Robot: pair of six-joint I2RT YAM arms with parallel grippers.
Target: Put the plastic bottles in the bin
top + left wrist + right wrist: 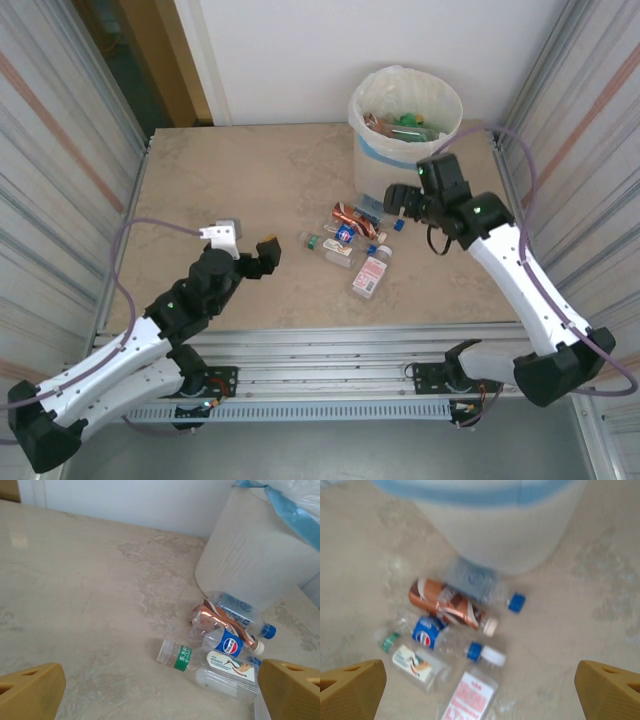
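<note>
The right gripper [398, 200], spread wide and empty, hangs by the foot of the tall white blue-banded bin [372, 165] at upper right. The heap of small plastic bottles [350, 240] lies just below and left of it on the pale stone bench [220, 170]. In its wrist view the brown-orange bottle [447, 605] runs upper left to lower right. The left gripper [263, 255], equally wide, sits farther left, so the right arm looks nearer.
</note>
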